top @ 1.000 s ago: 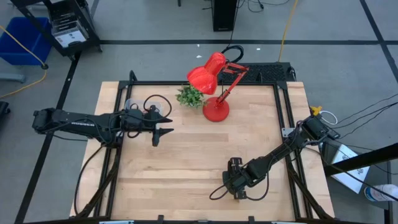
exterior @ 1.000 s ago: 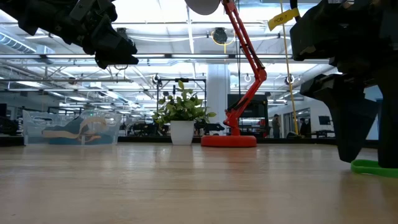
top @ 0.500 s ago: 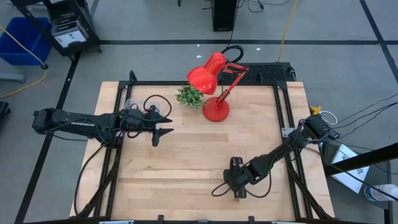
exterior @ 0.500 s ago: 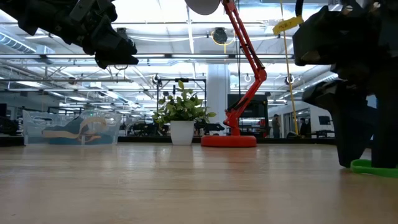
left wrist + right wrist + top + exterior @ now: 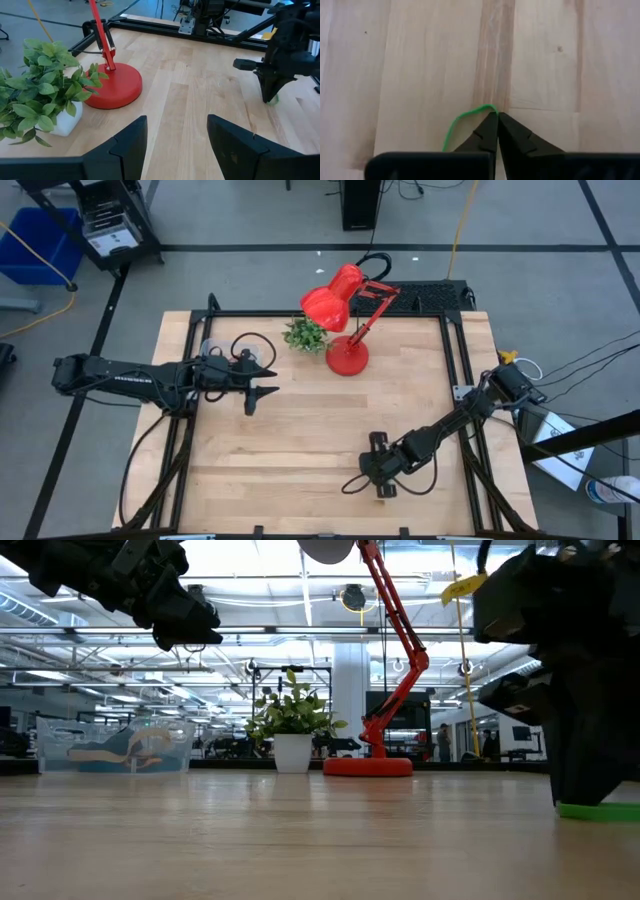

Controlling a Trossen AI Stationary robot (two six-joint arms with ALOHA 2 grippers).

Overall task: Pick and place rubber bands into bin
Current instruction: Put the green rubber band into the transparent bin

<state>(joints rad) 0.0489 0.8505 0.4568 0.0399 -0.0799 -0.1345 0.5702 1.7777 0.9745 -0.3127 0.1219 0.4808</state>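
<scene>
High view: right gripper (image 5: 381, 489) down on the pale wooden table (image 5: 300, 450) near its front edge; left gripper (image 5: 262, 393) hovering at left, fingers apart. Low view: clear plastic bin (image 5: 115, 746) far left; thin green rubber band (image 5: 597, 810) lying under the right gripper. Right wrist view: fingertips (image 5: 490, 127) pressed together, pinching the green band's (image 5: 462, 121) loop against the wood.

Right gripper (image 5: 497, 116) has closed since the earlier pictures: its fingers, previously spread either side of the green rubber band (image 5: 462, 120) on the table (image 5: 420, 60), now meet tip to tip, pinching the band's loop. In the low view the gripper (image 5: 588, 802) has settled lower onto the band (image 5: 598, 810).
</scene>
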